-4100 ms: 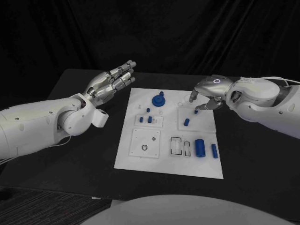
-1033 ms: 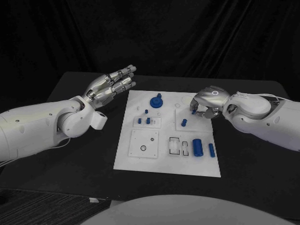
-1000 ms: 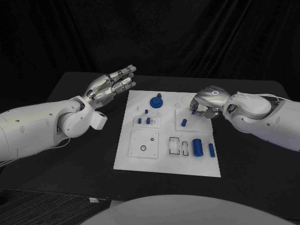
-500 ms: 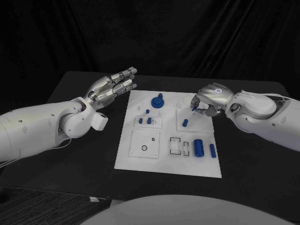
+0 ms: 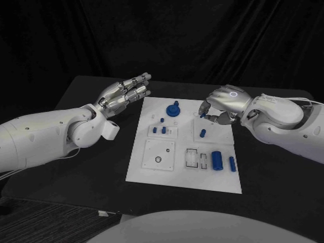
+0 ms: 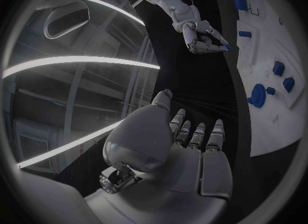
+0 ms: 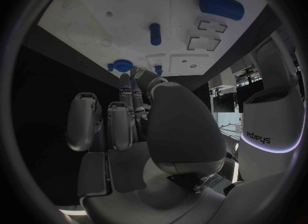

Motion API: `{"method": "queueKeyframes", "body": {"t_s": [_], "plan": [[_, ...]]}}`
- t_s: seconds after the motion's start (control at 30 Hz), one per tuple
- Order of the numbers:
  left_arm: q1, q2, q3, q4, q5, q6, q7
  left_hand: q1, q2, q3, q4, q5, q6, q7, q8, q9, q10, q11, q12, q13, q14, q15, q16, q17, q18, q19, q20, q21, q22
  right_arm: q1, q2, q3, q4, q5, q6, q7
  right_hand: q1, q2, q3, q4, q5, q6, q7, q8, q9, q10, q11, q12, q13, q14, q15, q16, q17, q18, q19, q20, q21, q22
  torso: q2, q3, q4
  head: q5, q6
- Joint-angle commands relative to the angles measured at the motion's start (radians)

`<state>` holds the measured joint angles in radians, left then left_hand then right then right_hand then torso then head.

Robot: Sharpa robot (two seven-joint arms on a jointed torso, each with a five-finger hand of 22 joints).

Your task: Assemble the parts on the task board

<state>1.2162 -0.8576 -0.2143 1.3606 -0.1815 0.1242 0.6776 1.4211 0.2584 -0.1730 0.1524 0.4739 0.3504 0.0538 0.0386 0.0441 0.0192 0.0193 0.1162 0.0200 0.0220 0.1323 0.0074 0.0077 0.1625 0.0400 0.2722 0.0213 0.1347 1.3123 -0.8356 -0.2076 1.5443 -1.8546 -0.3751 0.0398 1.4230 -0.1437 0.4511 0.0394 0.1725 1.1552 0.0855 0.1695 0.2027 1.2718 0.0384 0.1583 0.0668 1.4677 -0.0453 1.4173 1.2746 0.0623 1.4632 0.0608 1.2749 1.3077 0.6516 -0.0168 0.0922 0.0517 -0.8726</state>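
The white task board point(image 5: 162, 172) lies in the middle of the black table. On it are a round blue knob part point(image 5: 173, 108), small blue pegs point(image 5: 159, 130), a blue peg point(image 5: 203, 133) and two blue cylinders point(image 5: 216, 160) near the right edge. My right hand point(image 5: 221, 104) hovers over the board's far right part and pinches a small blue part point(image 5: 203, 112) at its fingertips; in the right wrist view the thumb and fingers largely hide this part point(image 7: 133, 84). My left hand point(image 5: 125, 93) is open, fingers stretched, beside the board's far left corner.
Empty slots point(image 5: 192, 158) and a round hole point(image 5: 158, 159) mark the board's near half. The table's front edge point(image 5: 169, 210) runs close below the board. In the left wrist view the right hand point(image 6: 202, 34) appears against the black beside the board point(image 6: 282, 121).
My right hand has moved slightly up and to the left with the small blue part in its fingertips. The left hand has barely moved.
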Motion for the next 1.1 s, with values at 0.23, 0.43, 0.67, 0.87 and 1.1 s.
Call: {"method": "queueKeyframes", "body": {"t_s": [0.23,0.43,0.67,0.87,1.1], "plan": [[-0.002,0.003,0.001,0.002,0.007,0.016,0.007,0.011,-0.003,0.003,-0.009,0.007,0.005,0.011,0.007,0.002,-0.001,0.01,0.007,0.002,-0.001,0.005,0.007,0.001,0.019,0.0,0.009,0.005,0.0,0.007,0.065,0.001,0.035,-0.008,0.141,-0.026,0.009,0.004,0.007,-0.009,-0.029,0.007,0.017,-0.018,0.043,0.004,0.002,-0.024,-0.002,0.047,0.01,-0.003,-0.003,-0.001,0.01,0.008,-0.006,0.182,-0.001,-0.0002,-0.0014,0.032,0.0],[-0.002,0.003,0.001,0.002,0.007,0.014,-0.003,0.011,-0.003,0.004,-0.01,0.007,0.007,0.012,0.008,0.003,0.0,0.012,0.009,0.002,-0.001,0.004,0.007,0.001,0.019,0.0,0.009,0.005,0.001,0.002,0.123,0.001,0.013,-0.008,0.168,-0.023,0.008,0.004,0.007,-0.008,-0.032,0.006,0.017,-0.02,0.042,0.003,0.003,-0.027,-0.002,0.047,0.01,-0.003,-0.002,0.0,0.009,0.009,-0.008,0.181,-0.001,0.0004,0.0005,0.048,0.0],[-0.003,0.005,0.001,0.002,0.007,0.016,-0.007,0.011,-0.003,0.005,-0.012,0.008,0.007,0.014,0.008,0.003,0.001,0.014,0.013,0.003,-0.001,0.004,0.007,0.001,0.019,0.001,0.009,0.005,0.0,-0.017,0.18,0.001,-0.016,-0.008,0.172,-0.018,0.012,0.005,0.01,-0.012,-0.03,0.005,0.017,-0.023,0.041,0.004,0.002,-0.03,-0.001,0.047,0.01,-0.002,0.0,0.0,0.008,0.009,-0.01,0.18,-0.001,0.0008,0.0025,0.054,0.0],[-0.004,0.01,0.001,0.001,0.007,0.021,-0.013,0.011,-0.003,0.005,-0.013,0.008,0.007,0.014,0.008,0.003,0.001,0.014,0.013,0.003,-0.001,0.004,0.007,0.001,0.019,0.001,0.009,0.005,0.0,-0.034,0.206,0.001,-0.029,-0.008,0.172,-0.015,0.013,0.005,0.01,-0.013,-0.029,0.005,0.018,-0.023,0.041,0.005,0.002,-0.03,-0.001,0.047,0.01,-0.002,0.001,0.0,0.009,0.009,-0.01,0.181,-0.001,0.0021,-0.0009,0.067,0.0],[-0.005,0.015,0.001,-0.001,0.007,0.025,-0.018,0.011,-0.002,0.008,-0.015,0.009,0.01,0.017,0.008,0.003,0.002,0.017,0.015,0.003,0.0,0.003,0.008,0.001,0.019,0.002,0.009,0.006,0.002,-0.047,0.223,0.001,-0.034,-0.008,0.173,-0.02,0.014,0.005,0.011,-0.015,-0.022,0.004,0.018,-0.026,0.04,0.007,0.002,-0.032,-0.001,0.047,0.01,-0.002,0.001,0.0,0.009,0.009,-0.009,0.181,0.0,0.0011,-0.0018,0.078,0.0]]}}
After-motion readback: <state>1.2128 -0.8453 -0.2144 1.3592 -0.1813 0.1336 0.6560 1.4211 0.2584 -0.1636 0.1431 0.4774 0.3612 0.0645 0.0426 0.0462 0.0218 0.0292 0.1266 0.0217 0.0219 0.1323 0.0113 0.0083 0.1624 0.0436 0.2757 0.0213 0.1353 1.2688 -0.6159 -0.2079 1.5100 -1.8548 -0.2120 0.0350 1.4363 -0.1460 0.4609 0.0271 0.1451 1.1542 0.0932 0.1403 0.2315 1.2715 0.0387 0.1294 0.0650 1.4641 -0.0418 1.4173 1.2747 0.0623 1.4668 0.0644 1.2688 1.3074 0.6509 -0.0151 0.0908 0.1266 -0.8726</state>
